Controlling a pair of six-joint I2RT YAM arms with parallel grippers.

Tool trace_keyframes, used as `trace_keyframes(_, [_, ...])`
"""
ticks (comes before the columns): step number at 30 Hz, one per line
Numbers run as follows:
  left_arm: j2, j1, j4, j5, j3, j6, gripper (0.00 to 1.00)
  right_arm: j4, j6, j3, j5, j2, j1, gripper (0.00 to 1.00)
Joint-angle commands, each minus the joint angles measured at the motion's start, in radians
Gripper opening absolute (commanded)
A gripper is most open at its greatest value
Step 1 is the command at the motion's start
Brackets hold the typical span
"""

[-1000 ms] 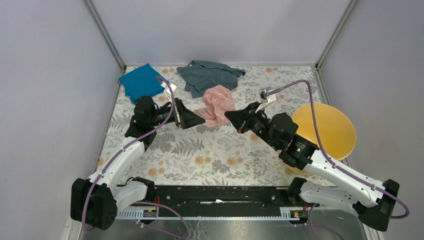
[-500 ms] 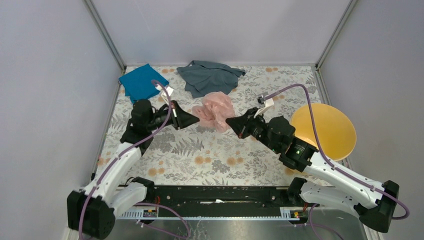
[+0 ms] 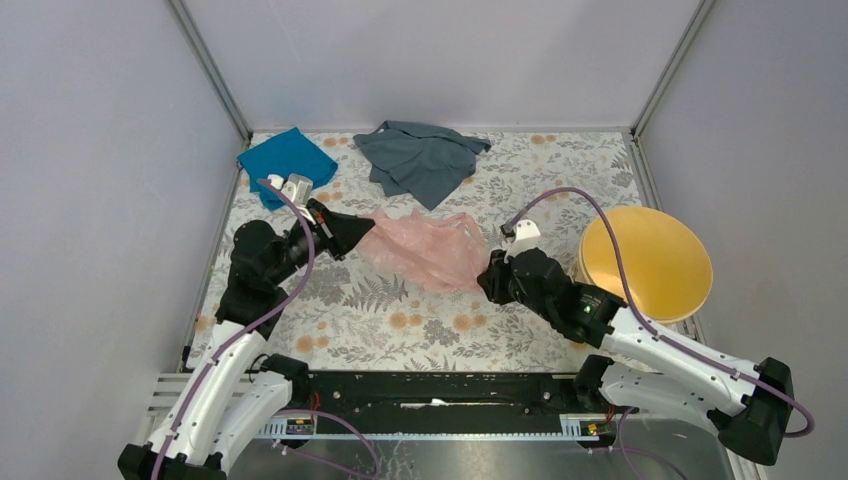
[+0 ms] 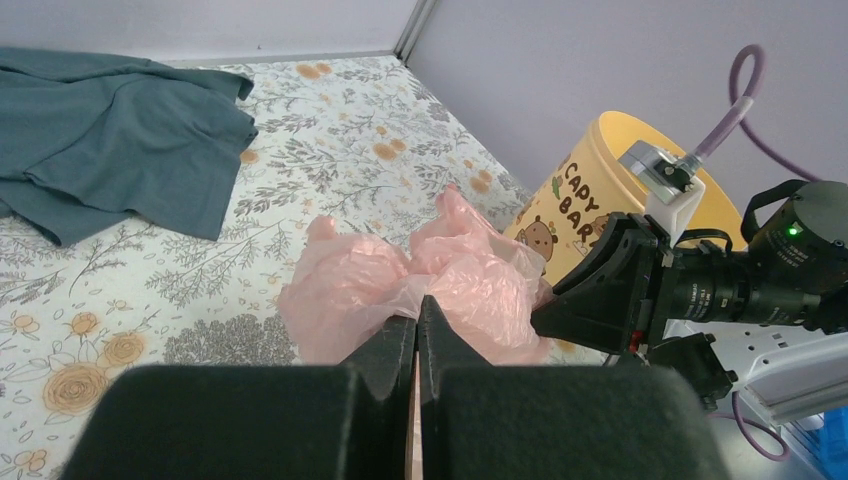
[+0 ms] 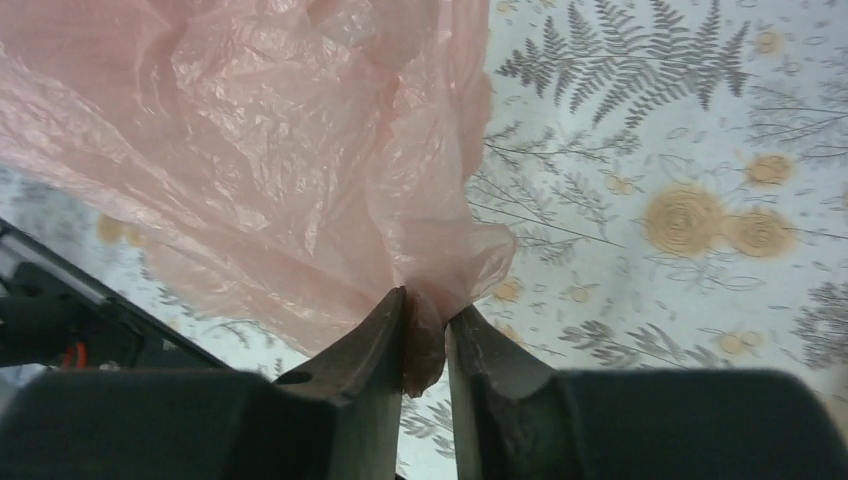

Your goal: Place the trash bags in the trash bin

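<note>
Here, your left gripper (image 3: 371,228) and right gripper (image 3: 483,282) each have their fingers around 1 end of the trash bag (image 3: 425,250), stretched left-to-right between them; the trash bin (image 3: 648,262) stands just beyond the right one.

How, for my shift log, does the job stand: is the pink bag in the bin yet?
Not yet. Done: the left gripper is shut on an edge of the pink trash bag, the right gripper slightly open around another. In hand: it is stretched between them, short of the yellow bin. Left: getting it into that empty bin and releasing.
</note>
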Motion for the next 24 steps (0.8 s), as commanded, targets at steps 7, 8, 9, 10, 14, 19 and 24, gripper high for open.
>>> trace_keyframes(7, [0.011,0.007,0.076,0.060,-0.003,0.014,0.00,-0.103,-0.202,0.156,0.053,-0.007,0.005,0.68])
trace_keyframes(8, [0.014,0.007,0.087,0.071,-0.006,0.008,0.00,-0.087,-0.207,0.161,0.049,-0.011,0.005,0.72])
trace_keyframes(9, [0.018,0.008,0.094,0.084,-0.007,0.004,0.00,-0.066,-0.213,0.166,0.044,-0.013,0.006,0.75])
trace_keyframes(10, [0.023,0.007,0.101,0.094,-0.008,0.000,0.00,-0.045,-0.216,0.171,0.041,-0.012,0.006,0.78])
trace_keyframes(14, [0.034,0.008,0.120,0.122,-0.013,-0.014,0.00,0.033,-0.242,0.200,0.023,0.032,0.004,0.87])
trace_keyframes(19, [0.030,0.007,0.146,0.156,-0.019,-0.025,0.00,0.050,-0.281,0.288,-0.225,0.193,-0.108,0.91])
trace_keyframes(24, [0.023,0.006,0.167,0.184,-0.024,-0.036,0.00,0.133,-0.291,0.342,-0.752,0.337,-0.306,0.97])
